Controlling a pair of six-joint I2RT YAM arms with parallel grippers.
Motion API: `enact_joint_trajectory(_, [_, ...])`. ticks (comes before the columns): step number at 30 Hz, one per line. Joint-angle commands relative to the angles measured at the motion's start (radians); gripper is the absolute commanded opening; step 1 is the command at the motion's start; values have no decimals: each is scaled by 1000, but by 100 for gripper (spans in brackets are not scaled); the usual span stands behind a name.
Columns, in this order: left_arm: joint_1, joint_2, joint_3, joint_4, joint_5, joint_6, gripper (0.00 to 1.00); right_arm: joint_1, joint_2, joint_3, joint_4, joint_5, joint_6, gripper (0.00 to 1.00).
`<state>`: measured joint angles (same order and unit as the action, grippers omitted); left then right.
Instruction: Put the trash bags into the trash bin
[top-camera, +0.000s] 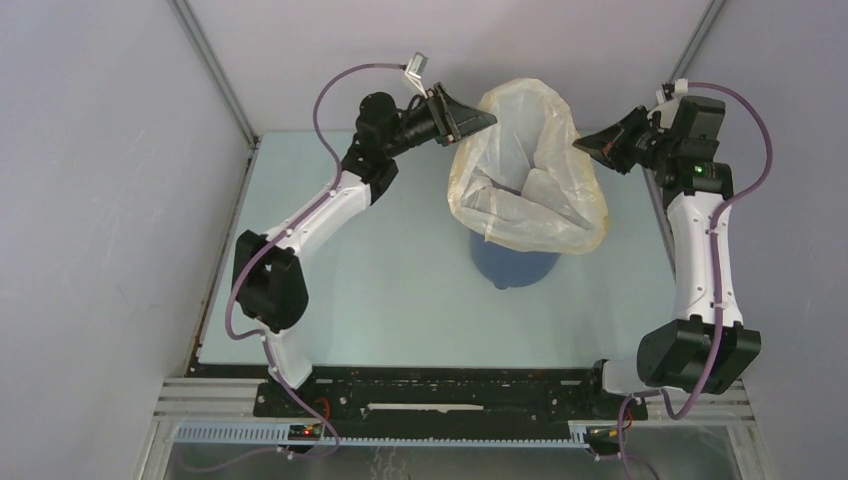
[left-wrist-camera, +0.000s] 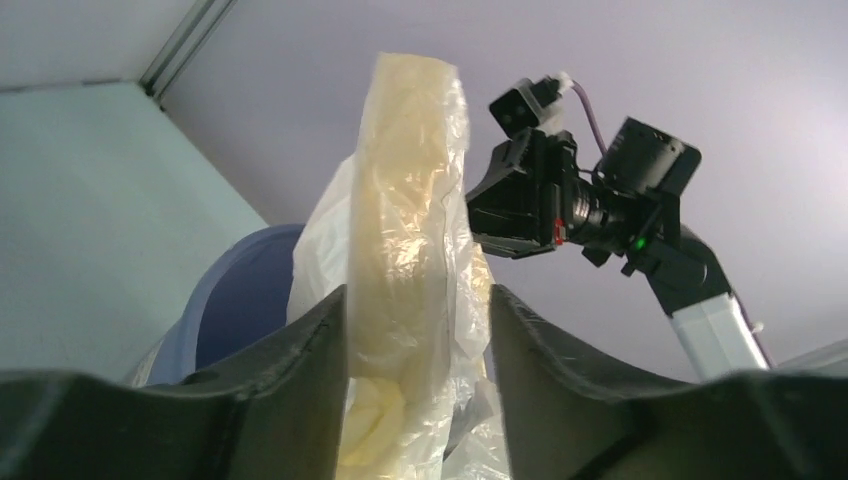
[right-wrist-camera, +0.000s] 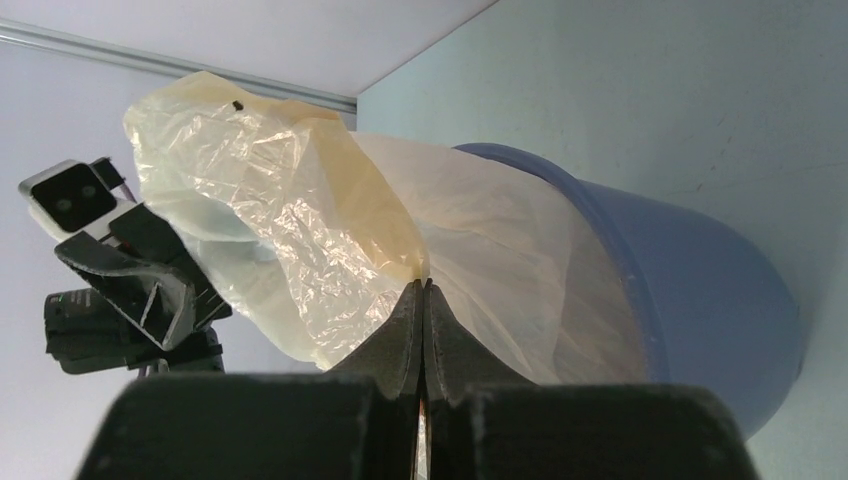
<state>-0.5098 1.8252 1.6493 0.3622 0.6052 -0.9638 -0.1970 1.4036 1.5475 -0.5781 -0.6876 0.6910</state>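
Trash bag (top-camera: 530, 165) over blue bin (top-camera: 515, 270)
Our right pincer (right-wrist-camera: 424, 287) pinches its rim; our left pincer (left-wrist-camera: 418, 296) (fingers apart) straddles it

2 white arms (top-camera: 320, 215) with black joints (top-camera: 268, 285) and purple cables (top-camera: 370, 66).

The thin translucent whitish plastic bag with a yellow-tinted rim (top-camera: 530, 170) is crinkly film that shines along its creases. The round blue plastic bin (top-camera: 515, 268) has smooth walls with a soft sheen. The pale green table (top-camera: 380, 290) looks matt, with a few faint marks. The right claw (right-wrist-camera: 422, 287) has matt black fingers with a fine grain, and the left claw (left-wrist-camera: 415, 295) looks the same. The white arm shells (top-camera: 320, 215) are smooth, glossy plastic.
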Motion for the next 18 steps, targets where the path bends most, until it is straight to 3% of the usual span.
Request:
enact_joint_trajectory(1, [-8, -24, -22, 92, -34, -38, 48, -3, 6, 63, -14, -9, -8, 0])
enact_joint_trajectory(10, [62, 27, 3, -51, -83, -94, 10, -34, 88, 127, -108, 79, -66, 0])
enact_joint_trajectory(18, [75, 158, 46, -101, -62, -227, 7, -75, 208, 161, -143, 95, -84, 0])
